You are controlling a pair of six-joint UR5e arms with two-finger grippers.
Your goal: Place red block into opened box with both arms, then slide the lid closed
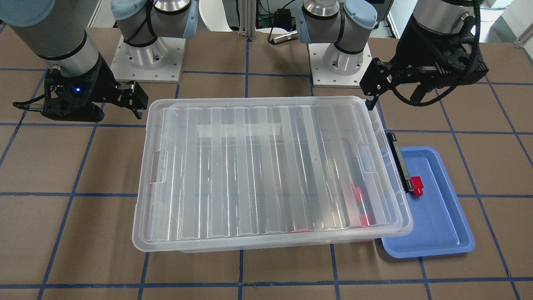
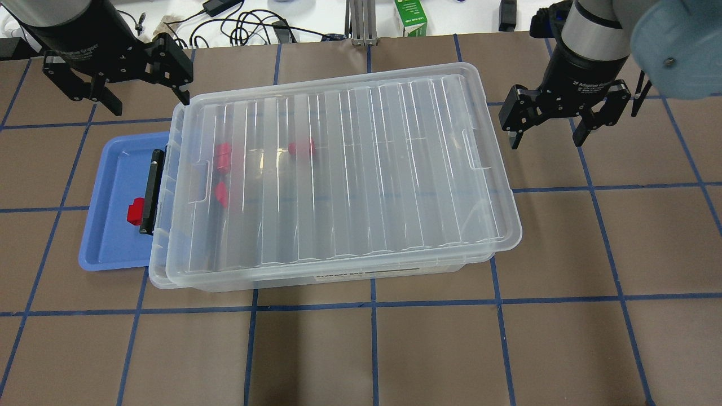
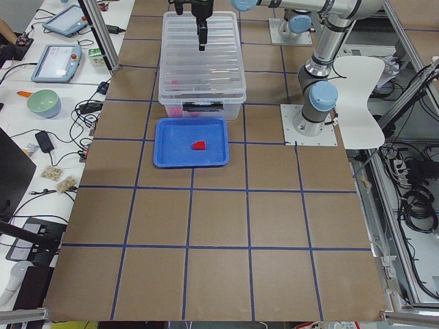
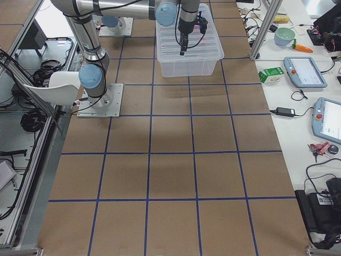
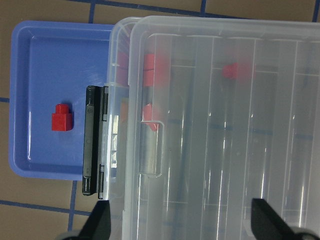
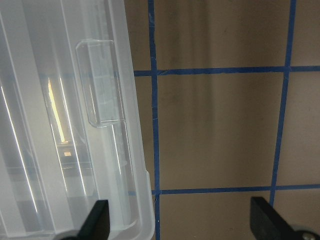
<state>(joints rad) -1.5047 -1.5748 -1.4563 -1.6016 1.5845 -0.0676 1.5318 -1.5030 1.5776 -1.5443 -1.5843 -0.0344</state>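
The clear ribbed lid (image 2: 366, 169) lies on top of the clear box (image 2: 395, 272), a little skewed, and the box's end with the black latch bar (image 2: 151, 192) pokes out from under it. Through the lid three red blocks show inside, one of them (image 2: 302, 148) farther in. Another red block (image 2: 134, 211) (image 5: 61, 117) lies on the blue tray (image 2: 113, 242). My left gripper (image 2: 146, 98) hangs open above the box's far left corner. Past the lid's right end, my right gripper (image 2: 547, 140) is open over bare table. Neither holds anything.
The blue tray sits tucked against and partly under the box's latch end (image 1: 399, 160). Brown table with blue grid lines (image 2: 372, 349) spreads in front of the box. Cables and a green carton (image 2: 410, 17) lie beyond the far edge.
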